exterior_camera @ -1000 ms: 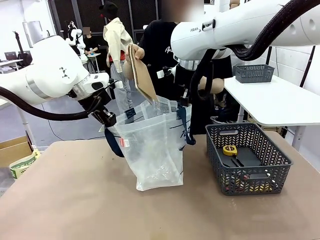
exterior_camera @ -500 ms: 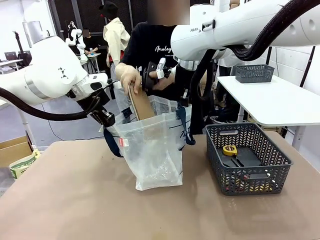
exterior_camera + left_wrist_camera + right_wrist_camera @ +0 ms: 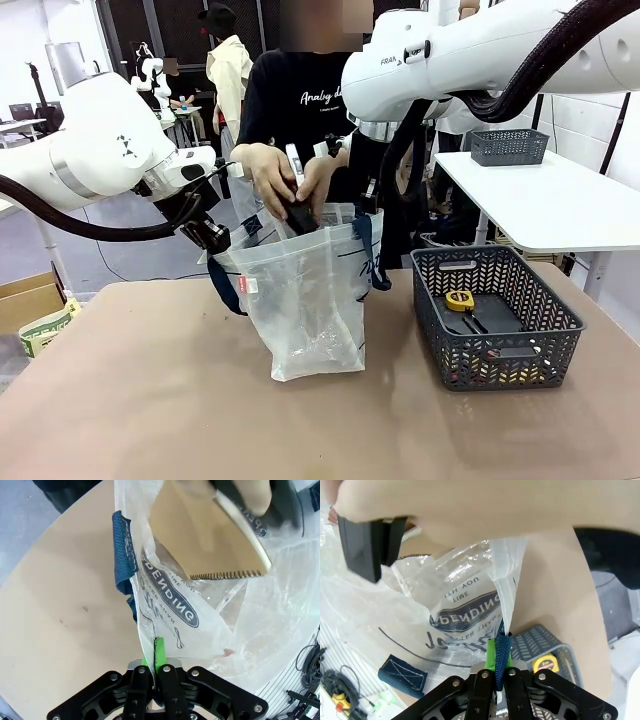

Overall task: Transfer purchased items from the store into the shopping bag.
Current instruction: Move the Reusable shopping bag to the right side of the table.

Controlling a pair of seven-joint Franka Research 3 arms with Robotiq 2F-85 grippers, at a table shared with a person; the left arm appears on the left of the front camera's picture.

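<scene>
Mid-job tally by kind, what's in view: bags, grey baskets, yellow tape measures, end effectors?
shopping bag: 1
grey baskets: 2, near basket and far basket
yellow tape measure: 1
end effectors: 2, left end effector and right end effector, both shut on the bag
Total: 6

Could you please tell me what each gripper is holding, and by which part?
Both hold the shopping bag: the left gripper pinches its plastic rim, the right gripper its navy strap.
</scene>
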